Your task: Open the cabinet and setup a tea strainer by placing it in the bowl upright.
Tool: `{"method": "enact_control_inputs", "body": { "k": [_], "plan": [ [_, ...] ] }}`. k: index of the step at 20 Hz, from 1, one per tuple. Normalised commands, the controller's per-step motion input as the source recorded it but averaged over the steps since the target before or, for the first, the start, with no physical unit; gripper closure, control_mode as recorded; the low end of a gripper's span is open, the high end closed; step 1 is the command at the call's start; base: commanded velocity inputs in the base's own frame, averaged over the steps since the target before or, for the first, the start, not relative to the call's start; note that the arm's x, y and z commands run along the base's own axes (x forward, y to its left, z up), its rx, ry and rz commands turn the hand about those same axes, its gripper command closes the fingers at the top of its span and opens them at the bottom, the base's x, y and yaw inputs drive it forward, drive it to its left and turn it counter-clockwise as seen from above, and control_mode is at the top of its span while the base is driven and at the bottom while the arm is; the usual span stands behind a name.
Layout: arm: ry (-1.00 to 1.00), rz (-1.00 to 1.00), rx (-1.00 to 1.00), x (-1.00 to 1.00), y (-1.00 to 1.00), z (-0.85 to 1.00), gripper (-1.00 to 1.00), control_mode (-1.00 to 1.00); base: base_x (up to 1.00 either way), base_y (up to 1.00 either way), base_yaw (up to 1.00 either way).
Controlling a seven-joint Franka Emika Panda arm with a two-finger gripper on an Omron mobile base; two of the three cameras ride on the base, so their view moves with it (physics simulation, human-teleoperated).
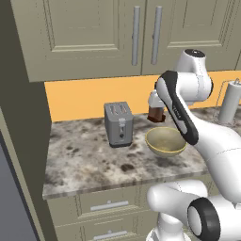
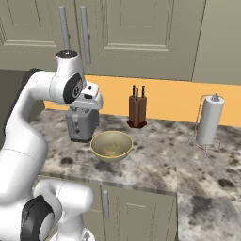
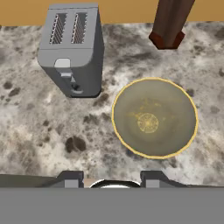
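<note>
Two doors: the olive-beige upper wall cabinet stood shut, its long grey bar handles side by side.
Bowl: wide yellowish-tan round bowl sat upright on the mottled stone counter – just right of the grey two-slot toaster, in front of the brown wooden knife block.
Gripper: the two-finger gripper hung above the counter, near the bowl.
Fingers: dark fingertips were partly apart – a pale curved edge showed between them; whether it was gripped could not be told.
</note>
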Motion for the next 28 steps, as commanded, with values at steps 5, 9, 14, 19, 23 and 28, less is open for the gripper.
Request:
{"method": "enact_control_inputs", "body": {
  "k": [5, 9, 14, 19, 23, 28],
  "plan": [
    [-0.09, 0.0, -0.01, 0.0, 0.04, 0.02, -1.0, -1.0, 0.0, 0.0, 0.0],
    [-0.26, 0.0, -0.09, -0.1, 0.17, 0.3, -1.0, -1.0, 0.0, 0.0, 0.0],
    [-0.29, 0.0, -0.03, -0.03, 0.0, 0.63, -1.0, -1.0, 0.0, 0.0, 0.0],
    [-0.38, -0.05, 0.07, -0.21, 0.0, 0.82, -1.0, -1.0, 0.0, 0.0, 0.0],
    [-0.35, -0.07, 0.15, -0.16, -0.01, 0.92, -1.0, -1.0, 0.0, 0.0, 0.0],
    [-0.22, -0.1, 0.01, -0.09, -0.12, 0.63, -1.0, -1.0, 0.0, 0.0, 0.0]
  ]
}}
